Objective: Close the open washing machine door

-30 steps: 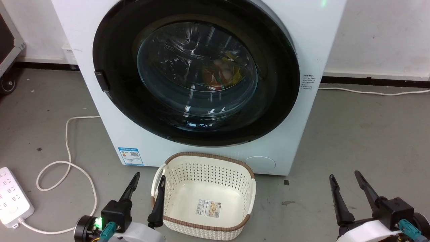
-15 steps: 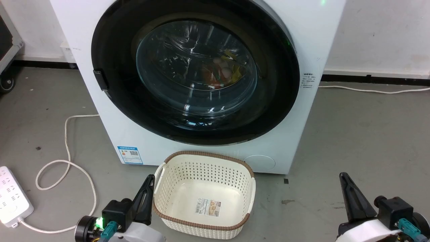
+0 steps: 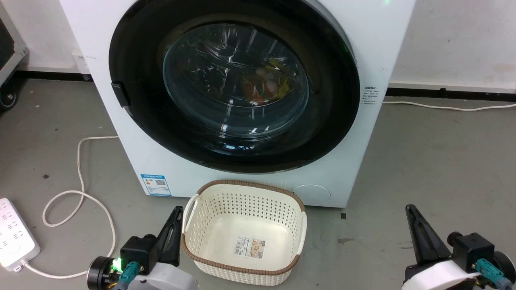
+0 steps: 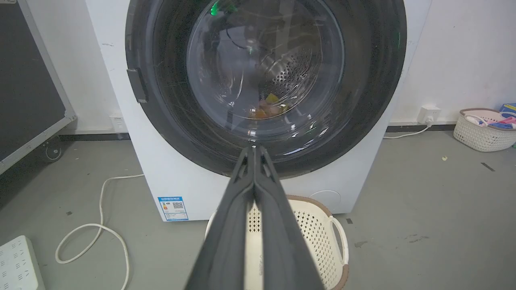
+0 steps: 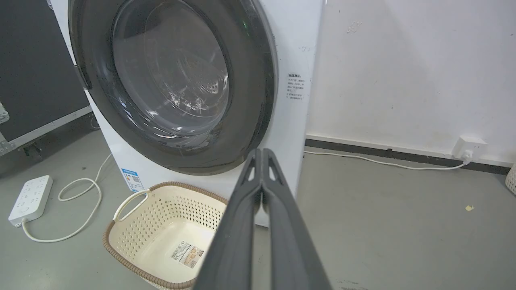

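The white washing machine stands before me on the floor. Its round washing machine door, glossy black rim around a bulging glass bowl, lies flush against the front. Colourful items show through the glass. My left gripper hangs low at the lower left, shut, empty, beside a basket. Low at the right, my right gripper is shut and empty too. Both are well short of the door.
A cream perforated basket sits empty on the floor before the washer. A white power strip with a looping cord lies at left. Another basket stands by the right wall. A black wheeled case is at left.
Both grippers have gone from open to shut within the last second. The view has shifted slightly; the door has stayed against the machine.
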Robot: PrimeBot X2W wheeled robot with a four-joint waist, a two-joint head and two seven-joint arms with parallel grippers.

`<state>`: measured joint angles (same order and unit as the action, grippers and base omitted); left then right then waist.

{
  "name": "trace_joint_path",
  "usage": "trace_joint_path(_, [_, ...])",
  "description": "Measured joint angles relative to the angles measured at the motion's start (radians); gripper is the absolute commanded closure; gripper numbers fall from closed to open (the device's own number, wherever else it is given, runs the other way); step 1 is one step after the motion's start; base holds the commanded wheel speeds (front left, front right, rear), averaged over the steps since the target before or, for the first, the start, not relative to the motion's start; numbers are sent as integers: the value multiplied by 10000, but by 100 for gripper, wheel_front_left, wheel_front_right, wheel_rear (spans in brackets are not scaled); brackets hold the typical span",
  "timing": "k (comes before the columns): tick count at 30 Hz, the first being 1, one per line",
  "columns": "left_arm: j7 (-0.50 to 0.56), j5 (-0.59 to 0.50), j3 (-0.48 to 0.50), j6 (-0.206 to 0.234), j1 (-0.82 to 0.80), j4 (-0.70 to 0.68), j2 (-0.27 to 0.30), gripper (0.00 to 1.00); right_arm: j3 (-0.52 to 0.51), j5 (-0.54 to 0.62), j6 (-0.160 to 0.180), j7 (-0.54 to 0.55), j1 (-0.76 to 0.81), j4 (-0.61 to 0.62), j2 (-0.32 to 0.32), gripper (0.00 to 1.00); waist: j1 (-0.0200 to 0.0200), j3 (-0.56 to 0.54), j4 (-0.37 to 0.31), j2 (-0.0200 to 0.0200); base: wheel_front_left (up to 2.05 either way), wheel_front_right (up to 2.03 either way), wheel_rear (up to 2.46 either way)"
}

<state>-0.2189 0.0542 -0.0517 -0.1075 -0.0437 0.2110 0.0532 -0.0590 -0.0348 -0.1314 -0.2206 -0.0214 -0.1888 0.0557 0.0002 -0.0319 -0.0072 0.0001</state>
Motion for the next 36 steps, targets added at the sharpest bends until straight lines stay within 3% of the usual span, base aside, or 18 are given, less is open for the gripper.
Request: trace_joint_path(36, [727, -174, 161, 349, 49, -681, -4, 100, 190, 90, 0, 755, 1, 610, 0, 100, 0, 109, 24, 0, 0, 0, 0])
